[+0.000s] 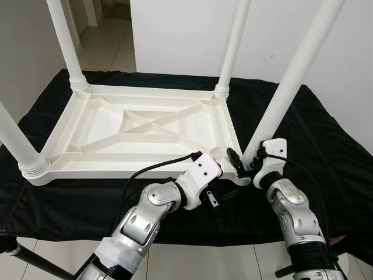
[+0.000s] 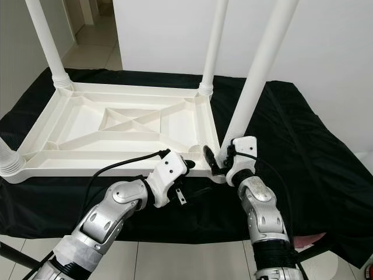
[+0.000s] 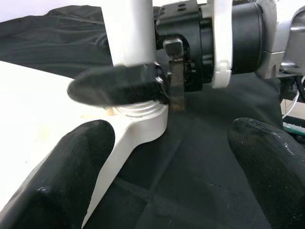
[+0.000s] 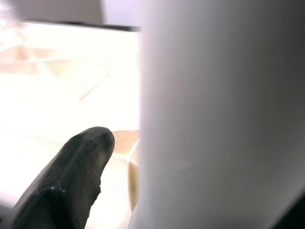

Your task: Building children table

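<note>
A: Open around the fourth leg low down, just above the near right corner of the tabletop. Right gripper open around it, one finger clear of the leg's side in the right wrist view.

B: And the left gripper?

A: Spread wide, holding nothing, hovering just beside that same corner over the black cloth.

B: Where's the tabletop itself?

A: Upside down on the cloth-covered desk, ribs facing up.

B: How far along?

A: Three legs seated upright at the other corners, far left, far right and near left. Fourth leaning away from the tabletop, foot at the corner socket. Threaded collar visible there in the left wrist view. Hard to tell whether started in the thread or merely resting on it.

B: What's left, then?

A: Probably straightening that leg, twisting it home, then flipping the whole thing upright. Risk of cross-threading while tilted like this.
</note>
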